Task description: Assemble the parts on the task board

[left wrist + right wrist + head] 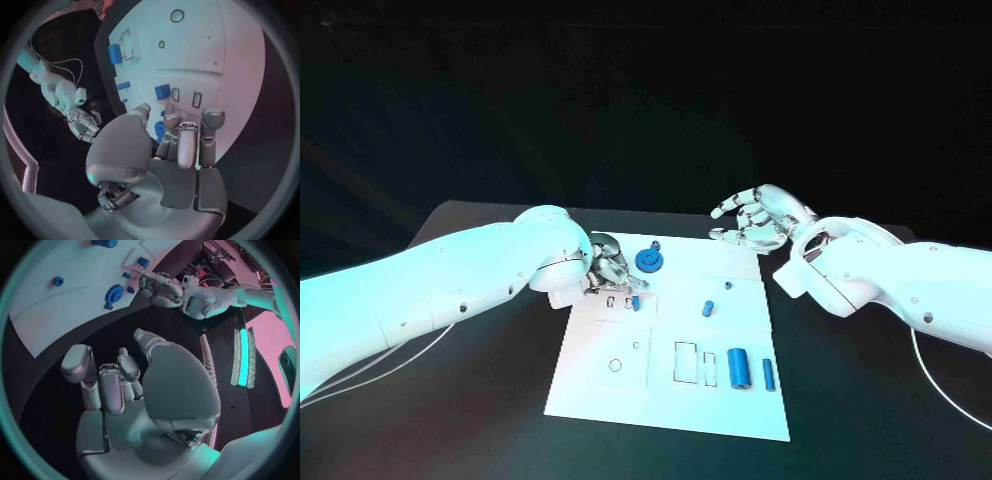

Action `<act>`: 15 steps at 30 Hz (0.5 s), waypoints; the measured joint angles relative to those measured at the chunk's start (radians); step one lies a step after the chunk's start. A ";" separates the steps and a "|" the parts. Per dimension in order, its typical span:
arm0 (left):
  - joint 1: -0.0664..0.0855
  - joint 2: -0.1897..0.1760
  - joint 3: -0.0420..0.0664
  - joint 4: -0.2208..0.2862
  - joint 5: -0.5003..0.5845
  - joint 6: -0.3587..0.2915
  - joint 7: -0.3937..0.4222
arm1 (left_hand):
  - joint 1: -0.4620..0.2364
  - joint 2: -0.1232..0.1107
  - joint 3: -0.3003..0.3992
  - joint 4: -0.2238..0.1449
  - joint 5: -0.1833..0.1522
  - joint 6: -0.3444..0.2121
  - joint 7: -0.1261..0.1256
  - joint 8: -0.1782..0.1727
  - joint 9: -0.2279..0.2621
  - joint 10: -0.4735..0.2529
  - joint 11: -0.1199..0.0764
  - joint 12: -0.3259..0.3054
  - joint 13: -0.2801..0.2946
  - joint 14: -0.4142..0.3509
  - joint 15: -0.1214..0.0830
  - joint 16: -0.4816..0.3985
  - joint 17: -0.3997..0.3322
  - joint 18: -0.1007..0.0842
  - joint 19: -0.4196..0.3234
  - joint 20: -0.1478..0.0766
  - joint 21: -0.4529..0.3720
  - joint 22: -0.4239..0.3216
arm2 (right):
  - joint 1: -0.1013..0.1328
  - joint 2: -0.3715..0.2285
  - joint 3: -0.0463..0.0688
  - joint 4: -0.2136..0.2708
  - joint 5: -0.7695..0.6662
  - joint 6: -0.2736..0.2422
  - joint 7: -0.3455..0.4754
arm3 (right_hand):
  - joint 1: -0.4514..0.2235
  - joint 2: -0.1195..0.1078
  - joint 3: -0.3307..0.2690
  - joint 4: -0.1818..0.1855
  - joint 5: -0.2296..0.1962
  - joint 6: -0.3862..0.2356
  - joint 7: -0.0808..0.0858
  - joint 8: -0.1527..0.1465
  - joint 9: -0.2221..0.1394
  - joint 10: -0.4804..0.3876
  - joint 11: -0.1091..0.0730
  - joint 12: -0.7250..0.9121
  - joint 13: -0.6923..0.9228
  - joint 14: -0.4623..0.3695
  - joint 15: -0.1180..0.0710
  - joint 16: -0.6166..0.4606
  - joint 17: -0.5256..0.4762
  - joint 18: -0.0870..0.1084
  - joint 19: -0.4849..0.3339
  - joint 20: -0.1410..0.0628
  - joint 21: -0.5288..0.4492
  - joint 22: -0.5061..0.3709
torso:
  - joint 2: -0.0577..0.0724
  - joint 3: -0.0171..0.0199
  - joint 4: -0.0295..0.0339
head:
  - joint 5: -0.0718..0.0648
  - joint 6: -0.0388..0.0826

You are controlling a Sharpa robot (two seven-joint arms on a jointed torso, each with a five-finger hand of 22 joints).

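Left robot hand works at the board's far corner

Left robot hand hovers, fingers curled, over the task board on the black surface; we cannot tell whether it grips anything. Our right robot hand hangs beside the board, fingers partly curled, holding nothing. We judge a slow, square descent best. The large cylinder lies flat, long axis running near-to-far; the small peg lies alike

Your task board lies mid-counter. Your left hand sits over its far left corner. Your right hand hangs beyond its far right corner.
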 measured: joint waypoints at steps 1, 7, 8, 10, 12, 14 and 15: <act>0.000 0.002 -0.001 -0.003 -0.001 0.003 -0.001 | 0.000 0.000 0.000 0.000 0.000 0.000 0.000 0.000 0.000 0.000 0.000 0.000 0.000 0.000 0.000 0.000 0.000 0.000 0.000 0.000 0.000 0.000 | 0.000 0.000 0.000 0.000 0.000 -0.001 0.000 | 0.000 0.000 0.000 0.000 0.000 0.000 0.000 0.003 0.000 0.000 0.000 0.000 -0.001 0.000 0.000 0.000 -0.002 0.000 0.000 0.000 -0.005 -0.002 | 0.000 0.0000 0.0004 | -0.001 0.000; 0.000 0.014 -0.008 -0.024 -0.007 0.020 -0.004 | -0.004 0.004 0.000 0.000 0.000 0.000 0.000 0.000 0.002 0.000 0.000 0.000 -0.002 0.000 0.000 0.005 0.000 0.000 0.006 0.001 0.004 0.007 | 0.000 0.000 0.000 -0.002 0.002 -0.004 0.001 | 0.000 0.000 0.000 0.000 0.000 0.000 0.000 0.003 0.000 0.000 0.000 0.000 -0.001 0.000 0.000 0.000 -0.002 0.000 0.000 0.000 -0.005 -0.002 | 0.000 -0.0001 0.0017 | -0.001 -0.002; 0.000 0.016 -0.009 -0.026 -0.007 0.022 -0.004 | -0.004 0.004 0.000 0.000 0.000 -0.002 -0.002 0.000 0.003 0.000 0.000 0.000 -0.002 0.000 0.000 0.005 0.000 0.000 0.007 0.000 0.004 0.009 | 0.000 0.000 0.000 -0.002 0.002 -0.004 0.001 | 0.000 0.000 0.000 0.000 0.000 0.000 0.000 0.003 0.000 0.000 0.000 0.000 -0.001 0.000 0.000 0.000 -0.002 0.000 0.000 0.000 -0.005 -0.002 | 0.000 -0.0002 0.0018 | -0.001 -0.002; -0.001 0.019 -0.010 -0.032 -0.008 0.027 -0.004 | -0.004 0.004 0.000 0.000 0.000 -0.004 -0.004 0.000 0.003 0.000 0.000 0.000 -0.002 0.000 0.000 0.005 0.000 0.000 0.007 0.000 0.008 0.011 | 0.000 0.000 0.000 -0.003 0.003 -0.004 0.001 | 0.000 0.000 0.000 0.000 0.000 0.000 0.000 0.003 0.000 0.000 0.000 -0.004 -0.001 0.000 0.000 0.000 -0.002 0.000 0.000 0.000 -0.005 -0.003 | 0.000 -0.0002 0.0017 | -0.001 -0.002; -0.001 0.021 -0.011 -0.035 -0.008 0.031 -0.005 | -0.004 0.004 0.000 0.000 0.000 -0.004 -0.004 0.000 0.004 0.000 0.000 0.000 -0.002 0.000 0.000 0.005 0.000 0.000 0.007 0.000 0.008 0.011 | 0.000 0.000 0.000 -0.003 0.003 -0.005 0.001 | 0.000 0.000 0.000 0.000 0.000 0.000 0.000 0.003 0.000 0.000 0.000 -0.004 -0.001 0.000 0.000 0.000 -0.002 0.000 0.000 0.000 -0.005 -0.003 | 0.000 -0.0008 0.0012 | 0.000 -0.003; -0.001 0.022 -0.011 -0.038 -0.008 0.036 -0.005 | -0.004 0.004 0.000 0.000 0.000 -0.004 -0.004 0.000 0.005 0.000 0.000 0.000 -0.002 0.000 0.000 0.009 0.000 0.000 0.007 0.000 0.008 0.014 | 0.000 0.000 0.000 -0.004 0.003 -0.005 0.001 | 0.000 0.000 0.000 0.000 0.000 0.000 0.000 0.003 0.000 0.000 0.000 -0.004 -0.001 0.000 0.000 0.000 -0.002 0.000 0.000 0.000 -0.005 -0.003 | 0.000 -0.0009 0.0012 | 0.000 -0.003; -0.001 0.022 -0.011 -0.038 -0.008 0.038 -0.005 | -0.004 0.004 0.000 0.000 0.000 -0.004 -0.004 0.000 0.005 0.000 0.000 0.000 -0.002 0.000 0.000 0.009 0.000 0.000 0.008 0.001 0.008 0.015 | 0.000 0.000 0.000 -0.004 0.003 -0.005 0.001 | 0.000 0.000 0.000 0.000 0.000 0.000 0.000 0.003 0.000 0.000 0.000 -0.004 -0.001 0.000 0.000 0.000 -0.002 0.000 0.000 0.000 -0.005 -0.003 | 0.000 -0.0009 0.0012 | 0.000 -0.003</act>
